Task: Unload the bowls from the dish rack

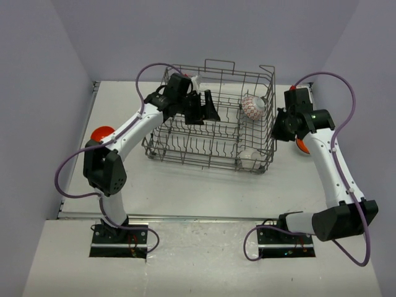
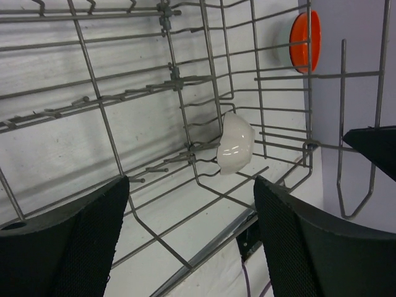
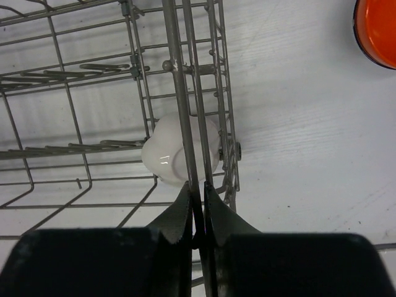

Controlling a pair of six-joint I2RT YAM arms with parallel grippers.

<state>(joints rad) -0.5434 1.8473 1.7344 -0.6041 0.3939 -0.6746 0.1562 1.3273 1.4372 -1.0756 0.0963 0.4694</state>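
Two bowls show inside the dish rack (image 1: 204, 159): a plain white bowl (image 3: 167, 158) and a white bowl with red pattern (image 1: 252, 106). Out on the table (image 1: 185, 185) are one orange bowl (image 1: 101, 132), well to the left of the left fingers, and a second orange bowl (image 3: 378, 28), beyond and to the right of the right fingers.

The right gripper (image 3: 197, 192) has its fingers pinched almost together on an upright wire of the rack's side wall and holds nothing else. The plain white bowl sits just beyond its fingertips, on the inner side of that wall, propped on edge.

The left gripper (image 2: 190, 184) is inside the rack, fingers spread wide and empty. The plain white bowl is well ahead of them, slightly right of centre, with tines (image 2: 154, 168) and cross-wires between.

Likely trouble from here:
- If the left fingers advance low, they could snag a tine and jolt the rack, tipping the bowl off its edge.
- If the right pinch slips or tugs, the rack shifts and the left approach then misses its line.
- Both grippers work the same corner, so a closing move risks them knocking together through the wall.
- The bowl looks glossy and curved. A shallow pinch on its rim may squirt it out onto the wires.
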